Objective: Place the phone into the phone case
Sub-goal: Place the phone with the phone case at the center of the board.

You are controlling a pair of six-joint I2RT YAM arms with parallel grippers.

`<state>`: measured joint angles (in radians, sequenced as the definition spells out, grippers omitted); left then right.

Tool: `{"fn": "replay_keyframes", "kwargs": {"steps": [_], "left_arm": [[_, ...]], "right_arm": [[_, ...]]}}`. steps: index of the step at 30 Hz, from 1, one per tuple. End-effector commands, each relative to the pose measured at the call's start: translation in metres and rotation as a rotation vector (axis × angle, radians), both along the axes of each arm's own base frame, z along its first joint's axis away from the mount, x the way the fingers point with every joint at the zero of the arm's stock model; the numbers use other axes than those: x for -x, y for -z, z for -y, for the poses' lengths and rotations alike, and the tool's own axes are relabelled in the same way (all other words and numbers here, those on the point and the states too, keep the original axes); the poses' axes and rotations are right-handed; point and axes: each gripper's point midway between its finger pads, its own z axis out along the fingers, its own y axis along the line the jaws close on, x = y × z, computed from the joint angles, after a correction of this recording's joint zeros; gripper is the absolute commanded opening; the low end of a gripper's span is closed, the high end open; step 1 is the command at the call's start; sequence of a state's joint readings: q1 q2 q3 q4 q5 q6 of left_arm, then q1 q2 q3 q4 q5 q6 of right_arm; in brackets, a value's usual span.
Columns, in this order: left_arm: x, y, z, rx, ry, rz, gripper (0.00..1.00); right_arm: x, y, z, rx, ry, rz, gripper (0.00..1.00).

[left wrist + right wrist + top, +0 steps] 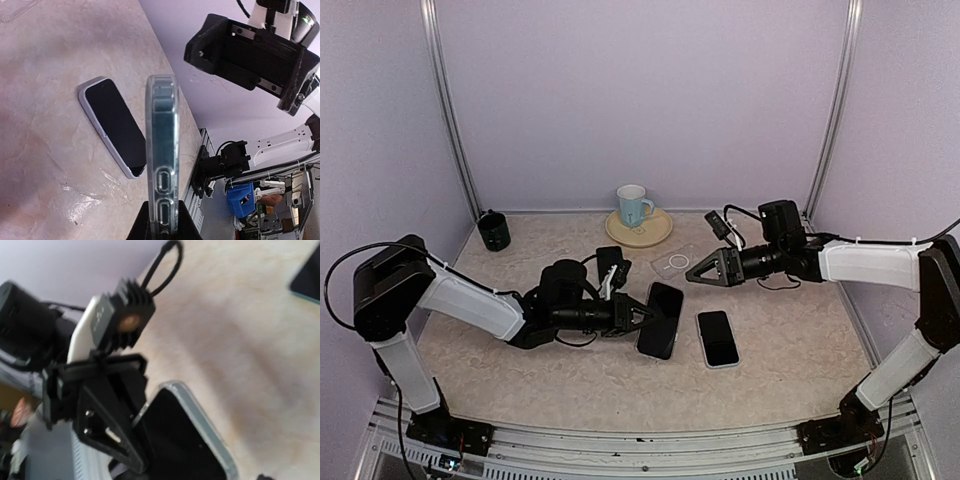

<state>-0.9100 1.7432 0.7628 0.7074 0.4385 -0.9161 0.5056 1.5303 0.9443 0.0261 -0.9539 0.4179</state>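
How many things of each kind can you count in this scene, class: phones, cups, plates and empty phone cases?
Phones: 3, the held phone in the left gripper, the flat phone in front and the dark phone behind the left gripper.
Cups: 2, the black cup and the blue cup.
Plates: 1, the yellow plate under the blue cup.
Empty phone cases: 1, the clear empty case.
Total: 7.

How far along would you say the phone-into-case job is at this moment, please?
Done, apparently: the phone shows a clear case rim along its edges. In hand: the left gripper clamps that cased phone by one side, while the right gripper is open and apart from it. Left: probably setting it down. Two more phones and another clear case lie on the table.
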Motion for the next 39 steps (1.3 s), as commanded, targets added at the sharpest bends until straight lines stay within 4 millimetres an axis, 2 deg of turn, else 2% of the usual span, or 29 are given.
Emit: {"fn": "replay_keyframes", "kwargs": {"steps": [1, 12, 18, 24, 39], "left_arm": [[-0.01, -0.003, 0.001, 0.061, -0.071, -0.069, 0.0], [-0.017, 0.046, 0.005, -0.01, -0.136, -0.235, 0.0], [-0.023, 0.056, 0.011, -0.033, -0.147, -0.275, 0.0], [-0.029, 0.07, 0.009, -0.076, -0.19, -0.287, 0.02], [-0.034, 0.088, 0.023, -0.092, -0.165, -0.304, 0.03]], "right_arm": [[-0.013, 0.014, 0.017, 0.078, 0.123, -0.012, 0.82], [-0.021, 0.023, 0.027, 0.135, 0.194, -0.002, 0.86], [-0.021, 0.023, 0.029, 0.142, 0.207, 0.004, 0.86], [-0.021, 0.024, 0.031, 0.15, 0.217, 0.005, 0.87], [-0.022, 0.026, 0.033, 0.153, 0.224, 0.002, 0.87]]}}
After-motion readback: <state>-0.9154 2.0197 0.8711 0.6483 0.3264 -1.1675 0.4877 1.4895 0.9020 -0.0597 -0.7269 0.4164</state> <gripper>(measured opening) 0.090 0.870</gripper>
